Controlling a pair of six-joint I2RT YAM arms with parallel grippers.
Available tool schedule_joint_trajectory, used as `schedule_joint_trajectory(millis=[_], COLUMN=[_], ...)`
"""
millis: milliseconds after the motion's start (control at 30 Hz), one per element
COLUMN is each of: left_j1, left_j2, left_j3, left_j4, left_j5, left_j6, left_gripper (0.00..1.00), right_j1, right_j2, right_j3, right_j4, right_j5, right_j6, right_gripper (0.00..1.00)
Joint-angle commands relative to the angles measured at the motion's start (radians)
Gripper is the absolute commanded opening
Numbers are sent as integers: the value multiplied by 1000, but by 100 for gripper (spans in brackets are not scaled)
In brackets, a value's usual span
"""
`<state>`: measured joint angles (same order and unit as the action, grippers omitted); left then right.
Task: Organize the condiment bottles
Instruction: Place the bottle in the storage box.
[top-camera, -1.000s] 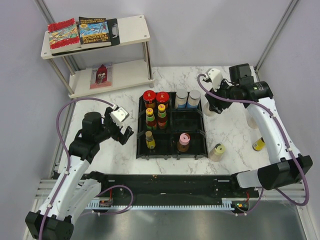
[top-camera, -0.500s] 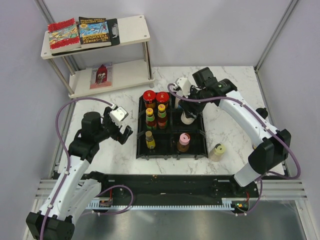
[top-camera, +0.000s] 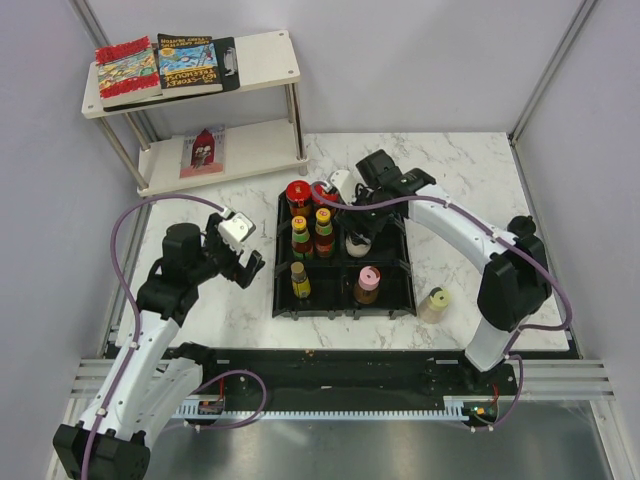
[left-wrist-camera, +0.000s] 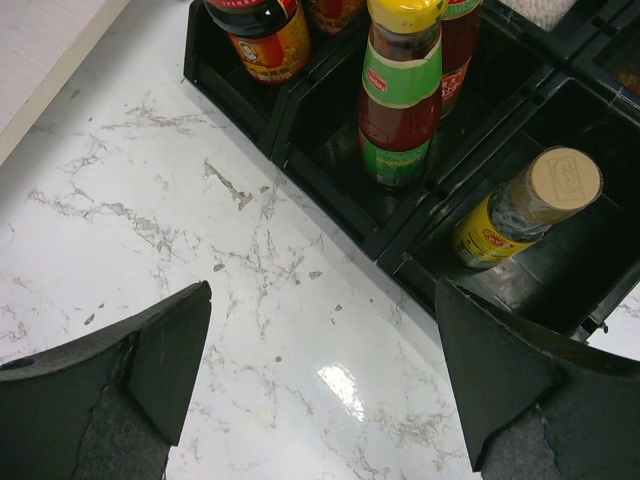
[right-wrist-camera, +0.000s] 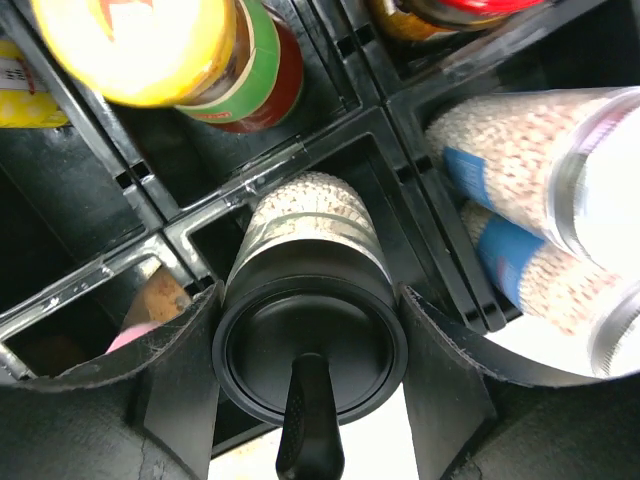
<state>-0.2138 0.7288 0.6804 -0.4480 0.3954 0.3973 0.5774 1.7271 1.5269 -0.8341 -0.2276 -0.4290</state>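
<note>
My right gripper (top-camera: 357, 228) (right-wrist-camera: 310, 345) is shut on a black-capped spice jar (top-camera: 356, 243) (right-wrist-camera: 303, 215) with pale grains, held upright over the middle right compartment of the black tray (top-camera: 392, 300) (right-wrist-camera: 120, 180). Two blue-labelled jars (right-wrist-camera: 520, 160) stand beside it. The tray also holds two red-capped bottles (top-camera: 298, 192), two yellow-capped bottles (top-camera: 324, 216) (left-wrist-camera: 400, 90), a cream-capped bottle (top-camera: 299, 281) (left-wrist-camera: 530, 205) and a pink-capped bottle (top-camera: 368, 281). A pale-capped bottle (top-camera: 435, 303) stands loose on the table to the right. My left gripper (top-camera: 245, 262) (left-wrist-camera: 322, 330) is open and empty over marble, left of the tray.
A white two-level shelf (top-camera: 270, 55) with colourful books stands at the back left. Metal frame posts rise at the back corners. A black rail (top-camera: 330, 365) runs along the near edge. The right arm's base link (top-camera: 510, 280) stands right of the loose bottle.
My right arm has swung from the back right of the table leftward to over the tray, carrying the black-capped jar. The left arm has not moved.
</note>
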Motion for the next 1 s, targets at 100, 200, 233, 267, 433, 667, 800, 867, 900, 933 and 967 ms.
schedule_joint_trajectory(millis=[100,200,233,267,433,667,800,867,900,933,967], left_j1=[7,8,7,8,10,16,21,24,22,24,25], left_j2=[4,3,3,1,0,-8,-12,-12,-14,-14,-14], left_j3=[-10,-13,-12,-10,-12,-13,-15,-15,-16,-15,-16], left_j4=[20,20,22,20,20,20,20,22,20,20,20], left_j5=[7,7,8,10,10,13,23,23,25,28,34], left_j6=[-29,-29,-29,-29,-31,-31,-31,-31,-29,-29,-31], left_gripper=[99,99,99,99,99,99,99,99,99,99,99], right_j1=[33,44,45,47,44,29,-68,-189,-274,-318,-359], right_j2=[31,35,37,32,-9,-159,-198,-233,-248,-276,-291], right_j3=[-82,-94,-94,-91,-48,9,65,55,44,30,1], right_j4=[107,116,115,109,38,26,-31,-46,-51,-46,-43], right_j5=[-6,-7,-9,-24,-105,51,165,145,140,139,143], right_j6=[7,1,-1,-5,-40,-21,18,41,39,35,20], right_gripper=[34,45,52,57,98,98,98,98,98,98,98])
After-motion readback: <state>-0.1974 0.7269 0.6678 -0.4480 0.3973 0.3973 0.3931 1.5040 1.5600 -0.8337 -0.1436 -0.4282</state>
